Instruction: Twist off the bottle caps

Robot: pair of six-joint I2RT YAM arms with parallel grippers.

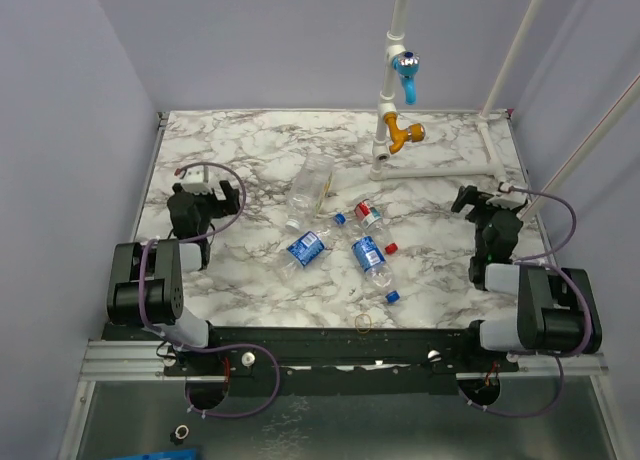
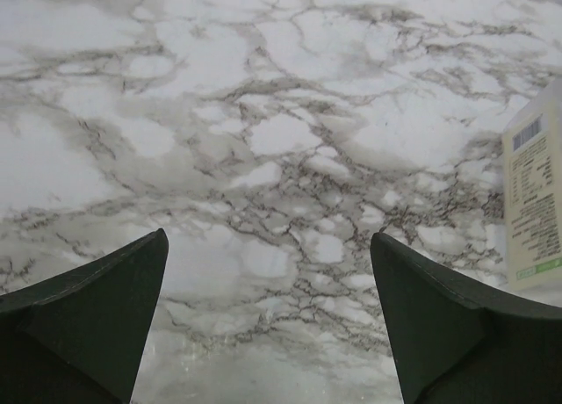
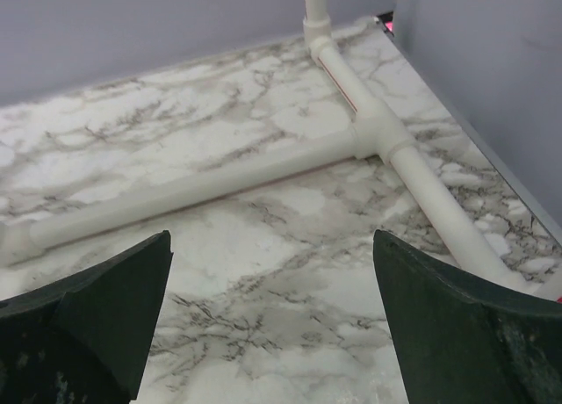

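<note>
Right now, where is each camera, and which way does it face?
Top external: high behind the arm bases, looking down on the table and bottles mid-table; both arms show, left end effector and right end effector open.
Left wrist: on the left arm, facing low across marble, a label at right; its two fingers show.
Right wrist: on the right arm, facing the white pipe and wall; its fingers show.
Shared: top and right wrist both show the pipe.

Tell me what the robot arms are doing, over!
Left gripper open, empty. Right gripper open, empty. Bottles lying mid-table, untouched, blue cap looks on. Label-less bottle beside them, over.
</note>
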